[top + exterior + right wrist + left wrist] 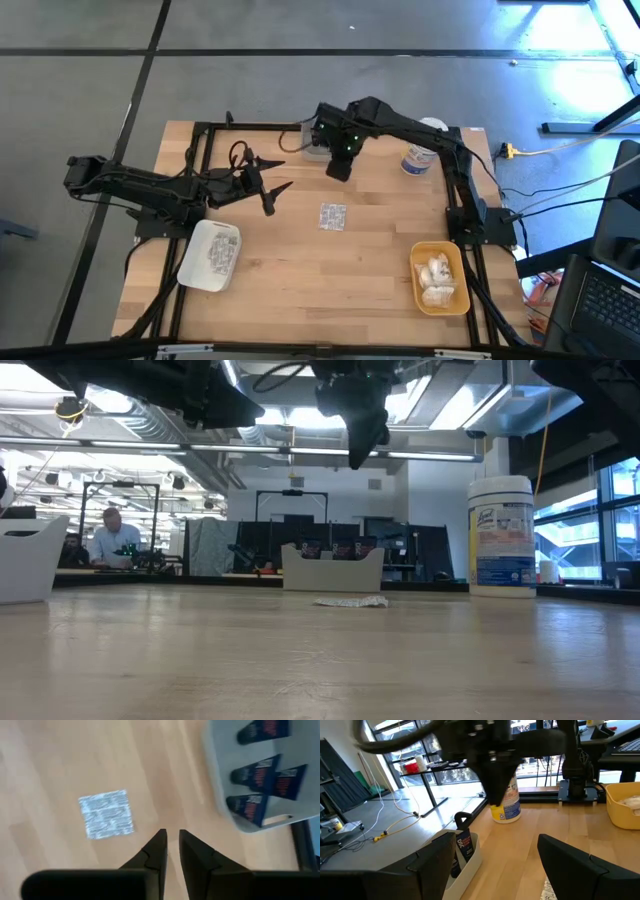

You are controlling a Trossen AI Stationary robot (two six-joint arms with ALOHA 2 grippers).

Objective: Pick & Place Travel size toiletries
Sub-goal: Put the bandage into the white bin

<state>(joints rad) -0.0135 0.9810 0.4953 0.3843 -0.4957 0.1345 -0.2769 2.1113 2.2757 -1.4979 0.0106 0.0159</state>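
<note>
Your right gripper [170,837] hangs above the table [300,270], near the grey tray [260,770] at the far edge. Its fingers stand nearly pressed together with a thin gap, pinching nothing. Four dark tubes [257,775] lie in that tray.

One silvery blister packet [333,216] lies flat mid-table, well apart from both grippers. More packets fill the white tray [190,268] near your left arm; white puffy bundles [437,278] sit in the yellow tray [418,290].

Your left gripper [272,184] waits over the left side, fingers spread wide, empty. The white jar [500,536] stands upright at the far right.
</note>
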